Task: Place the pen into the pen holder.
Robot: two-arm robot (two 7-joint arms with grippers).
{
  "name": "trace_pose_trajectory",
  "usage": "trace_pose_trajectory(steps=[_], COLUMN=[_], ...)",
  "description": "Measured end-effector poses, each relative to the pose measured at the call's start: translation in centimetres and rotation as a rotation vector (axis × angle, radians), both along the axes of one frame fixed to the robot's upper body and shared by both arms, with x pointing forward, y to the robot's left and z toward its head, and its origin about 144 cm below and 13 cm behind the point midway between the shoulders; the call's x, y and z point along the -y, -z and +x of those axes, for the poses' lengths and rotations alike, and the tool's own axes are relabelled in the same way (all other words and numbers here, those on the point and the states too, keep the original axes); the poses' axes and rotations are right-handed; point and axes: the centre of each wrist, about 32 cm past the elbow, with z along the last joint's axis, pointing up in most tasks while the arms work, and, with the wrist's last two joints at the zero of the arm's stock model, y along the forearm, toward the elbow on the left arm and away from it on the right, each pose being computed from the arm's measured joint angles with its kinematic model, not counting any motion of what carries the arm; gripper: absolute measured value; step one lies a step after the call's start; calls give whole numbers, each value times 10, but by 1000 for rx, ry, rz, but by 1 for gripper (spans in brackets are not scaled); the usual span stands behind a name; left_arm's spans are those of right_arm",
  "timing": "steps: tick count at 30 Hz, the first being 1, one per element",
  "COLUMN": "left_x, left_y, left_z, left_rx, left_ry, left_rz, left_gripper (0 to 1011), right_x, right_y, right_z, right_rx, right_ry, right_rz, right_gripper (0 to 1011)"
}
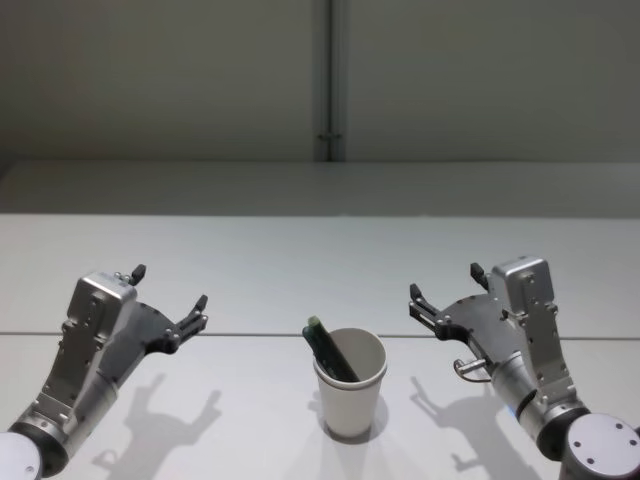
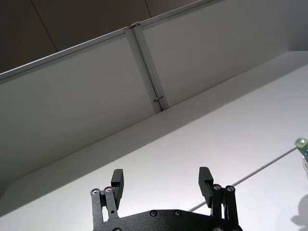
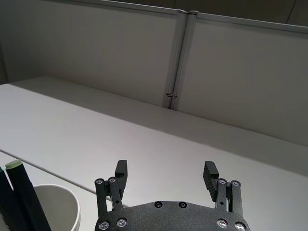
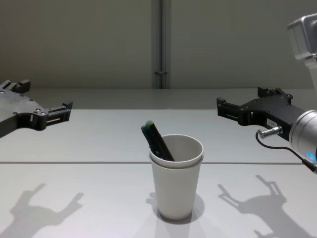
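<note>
White table (image 1: 250,270), pen holder (image 1: 350,400) standing upright at the near centre, dark pen (image 1: 330,350) leaning inside it. Left gripper (image 1: 170,298) and right gripper (image 1: 447,294) hover either side, both spread wide, holding nothing.

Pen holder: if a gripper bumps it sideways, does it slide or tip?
Probably tips. The pen holder looks like thin paper cups, narrower at the base than at the rim, so likely light. The pen leans on one side of the rim and sticks out above it, which may bias a fall that way.
</note>
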Motion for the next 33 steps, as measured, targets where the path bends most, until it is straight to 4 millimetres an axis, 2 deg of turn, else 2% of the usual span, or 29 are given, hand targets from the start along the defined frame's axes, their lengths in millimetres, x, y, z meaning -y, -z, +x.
trace_pose_trajectory(steps=[12,33], left_x=[0,0], left_y=[0,0], left_z=[0,0], left_rx=[0,0], left_ry=[0,0], left_rz=[0,0], left_gripper=[1002,1002], right_x=[6,55], right_y=[0,-5], right_z=[0,-6], right_rx=[3,42], right_ry=[5,20], right_rz=[-11,-113], right_gripper=[1001,1001])
